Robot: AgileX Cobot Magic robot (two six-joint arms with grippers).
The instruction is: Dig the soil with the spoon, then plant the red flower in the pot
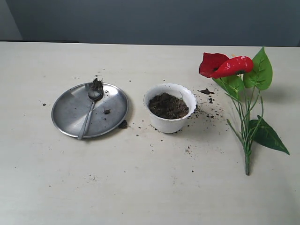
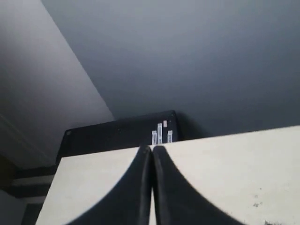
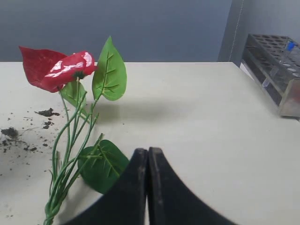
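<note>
On the pale cream table (image 1: 150, 197), dark brown crumbly soil (image 1: 168, 106) covers part of the slim silver metal spoon (image 1: 87, 119) and the inside of the small white scalloped pot (image 1: 168, 123). The black right gripper (image 3: 148, 151) covers part of a green leaf of the artificial red flower sprig (image 3: 51, 70), whose stem ends the frame cuts off. Beyond the table's edge, we cannot read the tiny labels (image 2: 161, 133) on a black box (image 2: 117, 133). Near that table, a dark rack (image 3: 276, 65) is cut off, its contents blurred.
</note>
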